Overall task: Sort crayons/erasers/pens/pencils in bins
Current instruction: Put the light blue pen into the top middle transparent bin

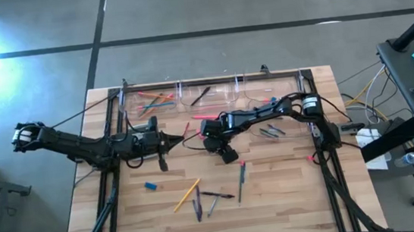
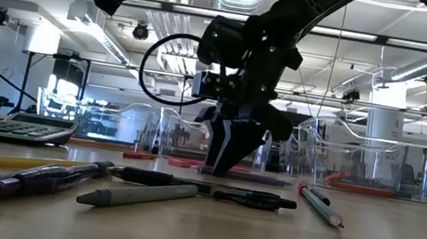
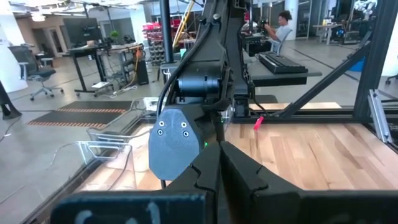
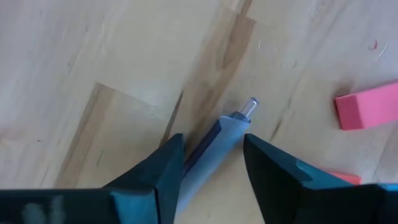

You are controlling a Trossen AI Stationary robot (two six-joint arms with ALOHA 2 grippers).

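**Operator:** Where is the thing to be gripped, and what are the jaws doing?

**Technician:** Look at the middle of the counter (image 1: 290,192). The right gripper (image 4: 213,142) is down on the wood with its jaws closing around a grey pen (image 4: 231,126). The jaws stand either side of the barrel, and the pen's tip pokes out ahead of them. The left gripper (image 1: 170,143) waits just beside it, jaws closed on nothing.

**Operator:** How will the pen handle?

**Technician:** Expect it to be light, stiff and smooth. A round barrel is likely to roll or swivel in a flat grip. You should hold it near mid-length, across the barrel, so neither end droops. The jaws are placed towards the tip end, so watch for tilt on the lift. A pink eraser (image 4: 367,106) lies near, and you should keep clear of it.

**Operator:** Give me the count.

**Technician:**
- Bins (image 1: 201,94): four, in a row along the far edge.
- Pencils: one loose orange pencil (image 1: 186,196) near the front, and several in the leftmost bin, too bunched to count.
- Pens: one between the open jaws, about four loose at the front (image 1: 241,175), roughly two to the right, one in the second bin.
- Erasers: one blue eraser (image 1: 150,186). For pink, you can count the one near the jaws and the edge of a second.
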